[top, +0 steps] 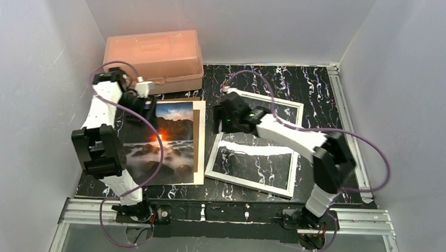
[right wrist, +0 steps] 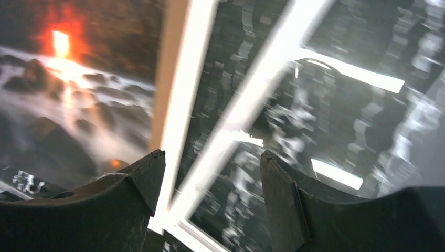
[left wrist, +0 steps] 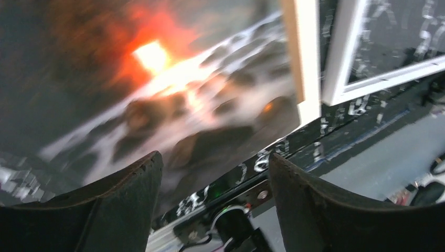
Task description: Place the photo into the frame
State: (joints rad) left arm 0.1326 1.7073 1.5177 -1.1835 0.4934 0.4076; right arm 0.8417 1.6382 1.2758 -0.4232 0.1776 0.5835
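The photo [top: 166, 140], a sunset seascape, lies face up on the black marbled table, left of centre, on a tan backing board [top: 200, 142] that shows along its right edge. The white frame [top: 215, 154] with a clear pane lies flat to the right of it. My left gripper [top: 152, 105] is open and empty above the photo's far left corner. In the left wrist view [left wrist: 215, 173] the photo [left wrist: 157, 79] fills the upper left and the frame [left wrist: 341, 79] is at the right. My right gripper [top: 220, 115] is open and empty above the frame's far left corner. The right wrist view [right wrist: 210, 163] shows the photo [right wrist: 68, 105] and the frame's edge [right wrist: 252, 105].
A salmon-pink plastic box [top: 154, 57] stands at the back left. The white frame is partly hidden by the right arm. White walls close in the table on three sides. A metal rail [top: 234, 214] runs along the near edge.
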